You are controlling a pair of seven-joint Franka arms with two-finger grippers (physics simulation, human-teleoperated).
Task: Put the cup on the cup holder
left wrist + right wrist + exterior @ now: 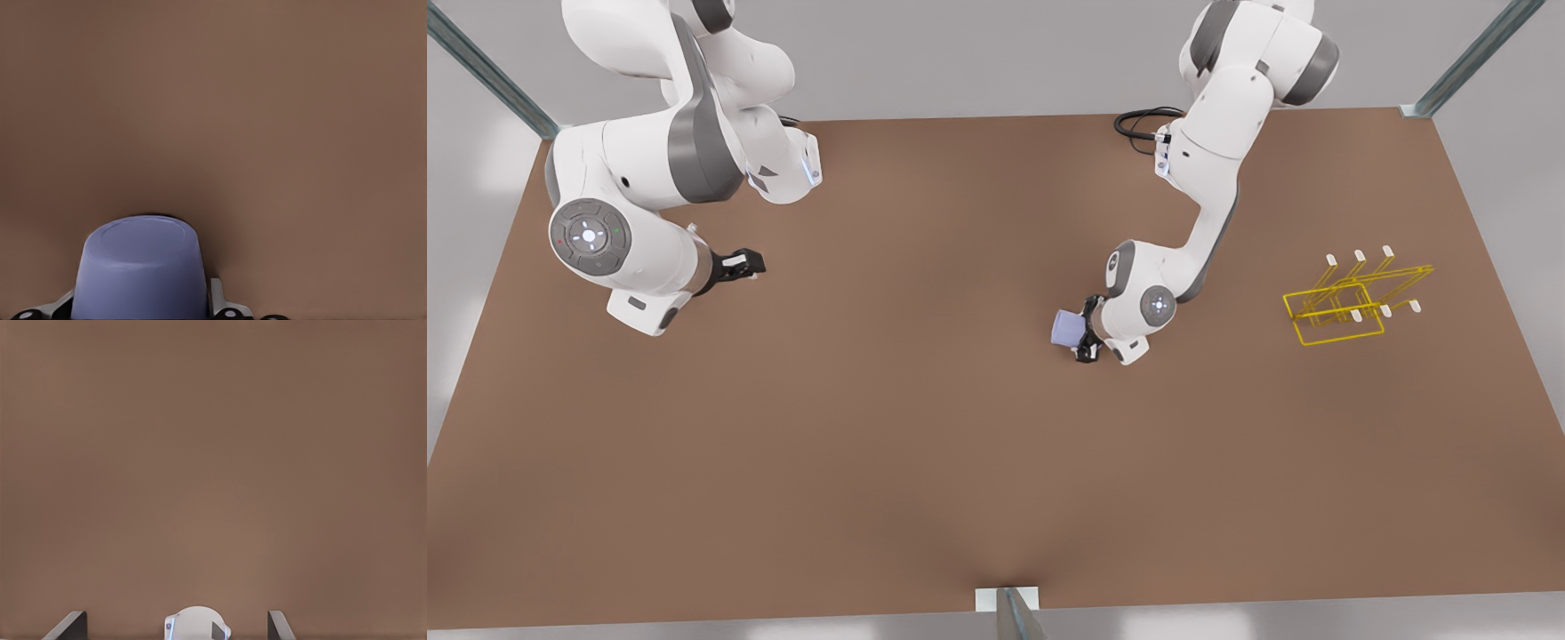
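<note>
The brown table [925, 427] carries the yellow wire cup holder [1352, 298], which serves as the landmark. Well apart from it, toward the front view's left, the left gripper [1080, 333] is clenched on the lavender-blue cup [1067, 327], whose closed base faces toward the wrist camera [140, 267]. Far beyond that, the right gripper [744, 263] waits with its fingers [67, 627] spread and nothing between them.

The carry step looks to be in hand. The next move calls for bringing the cup across to the holder and lowering its open mouth over a white-capped prong [1359, 257].
</note>
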